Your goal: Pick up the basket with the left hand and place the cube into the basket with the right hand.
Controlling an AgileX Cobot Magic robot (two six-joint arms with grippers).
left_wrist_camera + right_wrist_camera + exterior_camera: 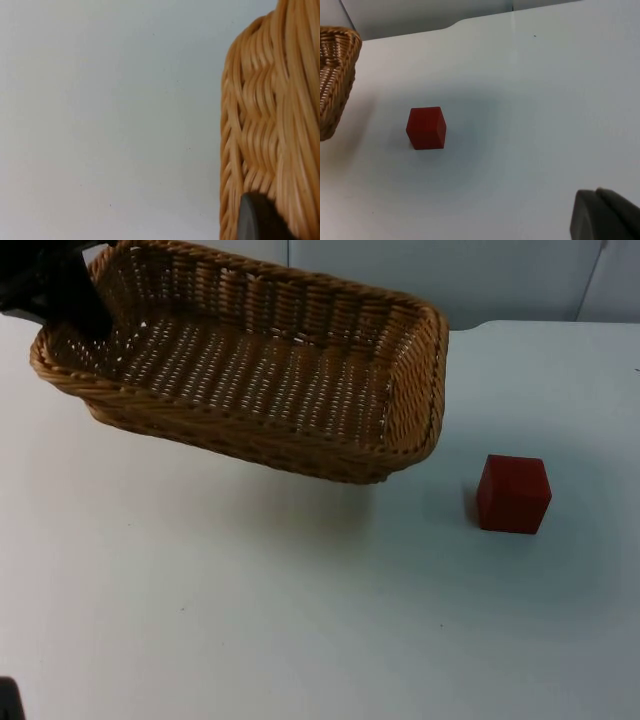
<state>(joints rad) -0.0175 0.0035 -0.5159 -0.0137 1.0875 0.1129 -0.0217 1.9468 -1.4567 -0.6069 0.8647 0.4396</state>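
Left pincer (pixel 75 305) at the upper left of the top view: I am seeing it clamping the rim of the wicker basket (pixel 260 365) at its left end. In the left wrist view a black fingertip (pixel 257 220) is pressing against the woven wall of the basket (pixel 270 125), with bare white worktop (pixel 100 120) beside it.

Basket is hanging tilted above the worktop (pixel 250 610), casting a soft shadow beneath; it is spanning the upper left to upper middle of the top view. I am seeing nothing lying inside it.

Right pincer (pixel 607 215): I am only catching a dark fingertip in the right wrist view, and I cannot tell how its fingers are standing. It is hovering well apart from the cube.

Red cube (pixel 513 494) is sitting flat on the worktop at the right of the top view, near the basket's right end but not touching it. The right wrist view is also showing the cube (pixel 426 128) and a corner of the basket (pixel 337 80).
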